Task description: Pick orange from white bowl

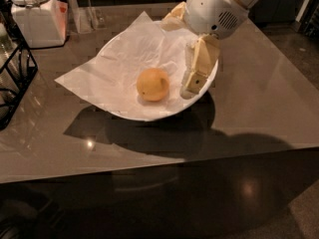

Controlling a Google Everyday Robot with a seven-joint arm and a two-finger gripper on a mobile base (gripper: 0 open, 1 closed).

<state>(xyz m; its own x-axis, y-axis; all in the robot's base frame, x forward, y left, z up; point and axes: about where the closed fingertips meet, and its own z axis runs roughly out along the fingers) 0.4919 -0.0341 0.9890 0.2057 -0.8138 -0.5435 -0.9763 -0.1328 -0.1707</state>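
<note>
The orange (153, 84) lies in the middle of the white bowl (167, 116), on the crinkled white paper sheet (114, 63) that lines it. My gripper (180, 54) hangs over the right side of the bowl, pointing down, open and empty. One cream finger (198, 67) reaches down to the bowl's right inner wall, a short gap to the right of the orange. The other finger (173, 14) shows at the bowl's far rim. Nothing touches the orange.
A white lidded jar (35, 15) stands at the back left. A black wire rack (14, 78) is at the left edge. The grey table (259, 98) ends at a front edge below the bowl and drops off at the right.
</note>
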